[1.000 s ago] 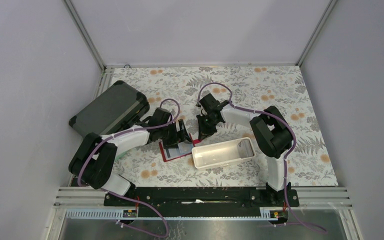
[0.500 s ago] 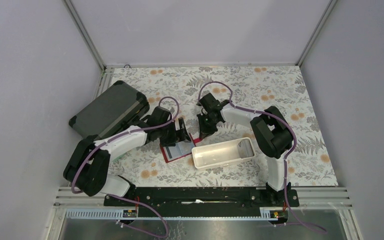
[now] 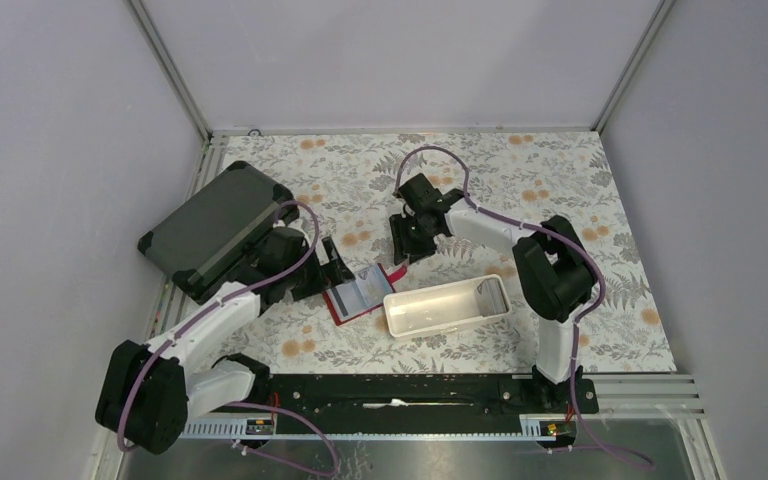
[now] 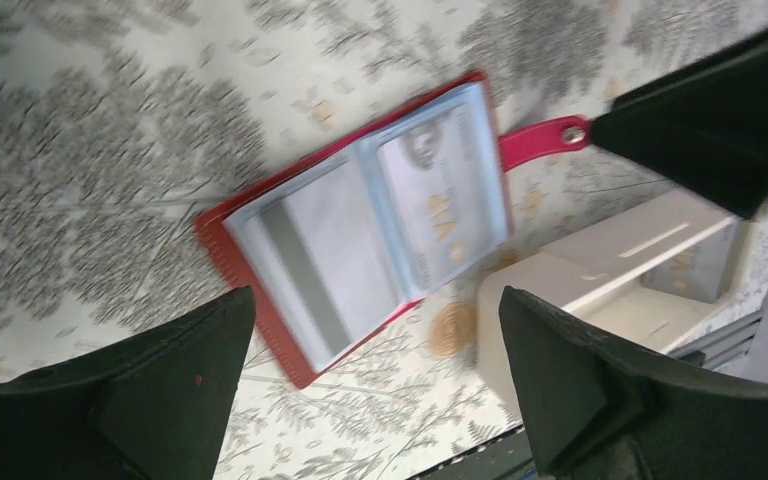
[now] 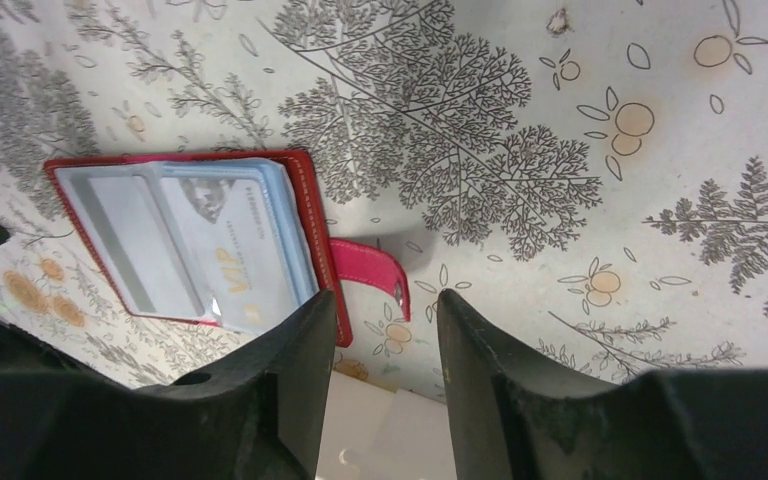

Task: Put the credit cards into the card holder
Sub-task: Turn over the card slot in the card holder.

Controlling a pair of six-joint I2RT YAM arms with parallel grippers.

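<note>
Worktop [image 3: 560, 200] is covered by a pale cloth printed with grey ferns and orange blossoms. Plain grey-lilac walls [image 3: 410, 60] stand on three sides, with aluminium framing [image 3: 165, 65] at the corners. Only legible writing: "VIP" in gold on one of the credit cards [image 5: 230, 270]. The red card holder [image 3: 360, 298] lies open and flat on the worktop between my two arms, light blue credit cards in the clear sleeves of both leaves, and its snap strap [image 5: 370, 272] sticks out toward my right arm. A white tray [image 3: 440, 324] lies just beside it, on the side of my right arm; whether they touch I cannot tell. A dark grey hard case [image 3: 215, 225] lies to the far left. My left fingers [image 3: 332, 262] are spread wide and empty, at the holder's left edge. My right fingers [image 3: 403, 243] stand partly apart, gripping nothing, near the strap.
</note>
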